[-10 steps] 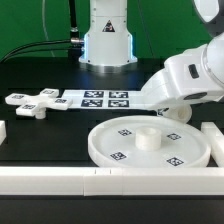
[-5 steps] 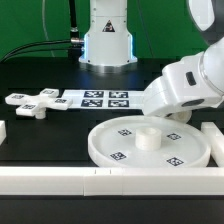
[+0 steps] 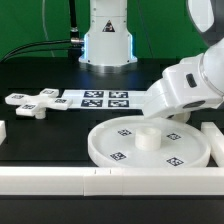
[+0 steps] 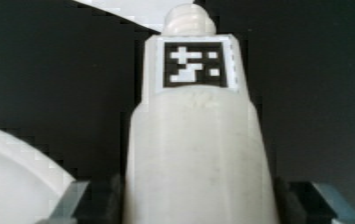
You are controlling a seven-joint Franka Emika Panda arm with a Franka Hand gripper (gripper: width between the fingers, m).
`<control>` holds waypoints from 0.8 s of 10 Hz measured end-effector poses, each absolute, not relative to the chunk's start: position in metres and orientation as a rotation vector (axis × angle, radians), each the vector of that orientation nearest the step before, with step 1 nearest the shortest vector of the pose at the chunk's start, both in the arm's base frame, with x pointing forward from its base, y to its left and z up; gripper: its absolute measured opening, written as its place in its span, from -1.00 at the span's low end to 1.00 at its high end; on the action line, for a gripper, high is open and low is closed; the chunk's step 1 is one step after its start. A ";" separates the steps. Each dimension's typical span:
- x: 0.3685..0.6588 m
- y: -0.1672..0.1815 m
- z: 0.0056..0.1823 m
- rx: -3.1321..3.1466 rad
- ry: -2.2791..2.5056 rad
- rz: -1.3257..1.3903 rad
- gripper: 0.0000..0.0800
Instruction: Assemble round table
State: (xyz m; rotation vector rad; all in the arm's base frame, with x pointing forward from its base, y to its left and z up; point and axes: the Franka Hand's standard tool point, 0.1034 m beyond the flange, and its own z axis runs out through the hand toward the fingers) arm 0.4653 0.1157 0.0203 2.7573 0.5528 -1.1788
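The large round rimmed disc [image 3: 150, 143] lies on the black table near the front, with a short raised stub [image 3: 148, 138] at its centre. The cross-shaped base [image 3: 32, 103] lies at the exterior view's left. In the wrist view my gripper [image 4: 195, 200] is shut on the white cylinder leg [image 4: 195, 130]. The leg points away from the camera and carries a square tag near its tapered tip. A curved piece of the disc [image 4: 10, 175] shows beside it. In the exterior view the arm's white wrist [image 3: 188, 92] hangs over the disc's far right rim and hides the gripper and the leg.
The marker board [image 3: 100, 99] lies behind the disc, next to the base. Long white border walls run along the front [image 3: 60, 181] and at the exterior view's right [image 3: 213, 136]. The robot's pedestal [image 3: 107, 40] stands at the back.
The arm's wrist has come down and slightly toward the exterior view's left, closer to the disc's right rim. The disc, base and marker board have not moved.
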 end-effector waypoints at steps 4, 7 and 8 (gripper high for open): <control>0.480 0.106 0.078 2.703 0.709 -1.337 0.01; 0.492 0.106 0.078 2.742 0.734 -1.265 0.02; 0.492 0.106 0.079 2.742 0.734 -1.265 0.02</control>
